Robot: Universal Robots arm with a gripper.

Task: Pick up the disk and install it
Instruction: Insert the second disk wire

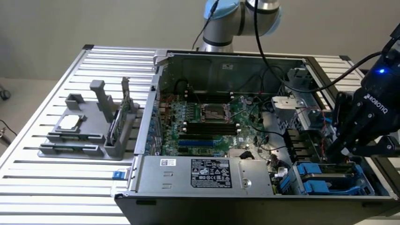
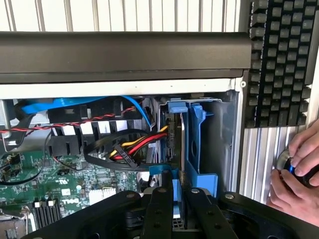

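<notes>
Sitting edge-on in the drive bay at the case's front corner, the disk (image 2: 175,144) shows in the wrist view as a thin dark slab w/ a blue carrier (image 2: 197,144) framing it; in the exterior view the bay is on that view's right, low, w/ blue plastic (image 1: 325,180) around it. The gripper (image 2: 173,209) is right over the disk's near end, black fingers (image 2: 158,214) either side of the blue frame, close to it; can't tell if the jaws are clamped on it or just straddling.

Risks, as I judge them: disk looks only partway seated, so a skewed push could jam the carrier against the grey metal bay wall (image 2: 224,144). The red/yellow/black cable bundle (image 2: 137,147) sits just beside the slot and could get pinched or snagged by a finger. A person's hand (image 2: 296,172) rests near the case on the slatted desk (image 2: 261,159), beside a keyboard (image 2: 281,59); too close if the arm swings out.

Materials: carrier is glossy moulded plastic w/ ribs; case (image 1: 206,176) is matte sheet steel, sharp-edged; motherboard (image 1: 206,122) green, densely studded; cables soft, springy; desk is ribbed aluminium.
</notes>
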